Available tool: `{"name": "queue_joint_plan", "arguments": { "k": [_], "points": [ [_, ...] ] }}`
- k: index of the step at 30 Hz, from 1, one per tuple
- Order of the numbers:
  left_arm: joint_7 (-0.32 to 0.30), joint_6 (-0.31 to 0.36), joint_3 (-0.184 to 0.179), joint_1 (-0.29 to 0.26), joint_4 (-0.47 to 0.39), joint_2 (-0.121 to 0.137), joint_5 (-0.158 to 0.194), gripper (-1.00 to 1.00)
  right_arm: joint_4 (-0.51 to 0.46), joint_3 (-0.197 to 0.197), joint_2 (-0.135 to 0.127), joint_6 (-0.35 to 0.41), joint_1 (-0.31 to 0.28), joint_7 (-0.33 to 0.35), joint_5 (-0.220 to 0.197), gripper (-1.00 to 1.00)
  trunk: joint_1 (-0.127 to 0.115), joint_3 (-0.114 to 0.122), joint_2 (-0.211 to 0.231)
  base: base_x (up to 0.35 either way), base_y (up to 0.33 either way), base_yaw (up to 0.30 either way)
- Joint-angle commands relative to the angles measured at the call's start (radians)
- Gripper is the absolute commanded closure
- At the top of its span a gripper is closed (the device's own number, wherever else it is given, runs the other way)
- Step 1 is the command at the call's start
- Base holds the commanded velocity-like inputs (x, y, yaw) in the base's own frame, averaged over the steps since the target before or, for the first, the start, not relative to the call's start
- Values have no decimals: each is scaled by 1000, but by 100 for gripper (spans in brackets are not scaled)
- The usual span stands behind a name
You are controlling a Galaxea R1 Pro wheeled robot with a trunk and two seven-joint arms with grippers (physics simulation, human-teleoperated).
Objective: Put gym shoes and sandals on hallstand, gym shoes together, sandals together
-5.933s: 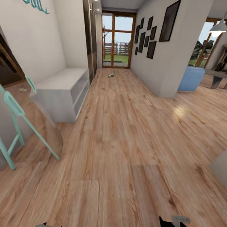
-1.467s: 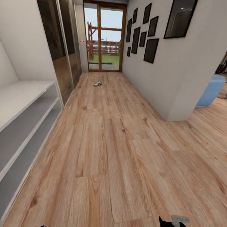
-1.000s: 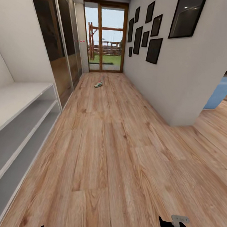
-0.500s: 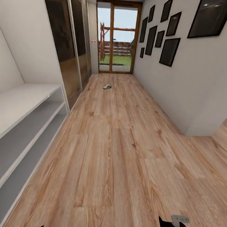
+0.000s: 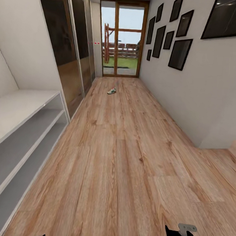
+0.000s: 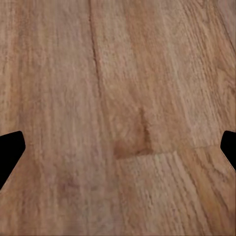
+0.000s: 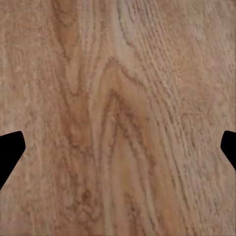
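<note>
Rolling forward has carried the camera on along the corridor, so the rack (image 5: 24, 127) now slides past at the left with its shelves bare, while the floor (image 5: 122, 159) runs ahead to the glass door (image 5: 123, 38). Both grippers, left (image 6: 118, 147) and right (image 7: 118, 147), hang spread wide over bare planks and hold nothing. This looks like the approach step: one shoe (image 5: 111, 91), pale with a hint of green, lies well ahead near the door, and the next move calls for driving up to it.
</note>
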Motion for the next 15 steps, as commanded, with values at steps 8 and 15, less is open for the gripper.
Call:
{"name": "queue_joint_plan", "arguments": {
  "k": [8,15],
  "points": [
    [-9,0,5,-1,2,-1,2,-100,1,-1,0,-4,-1,6,-9,-100,0,-1,0,339,0,0],
    [-9,0,5,-1,2,-1,2,-100,1,-1,0,-4,0,5,-9,-100,0,-1,0,339,0,0]
  ]
}}
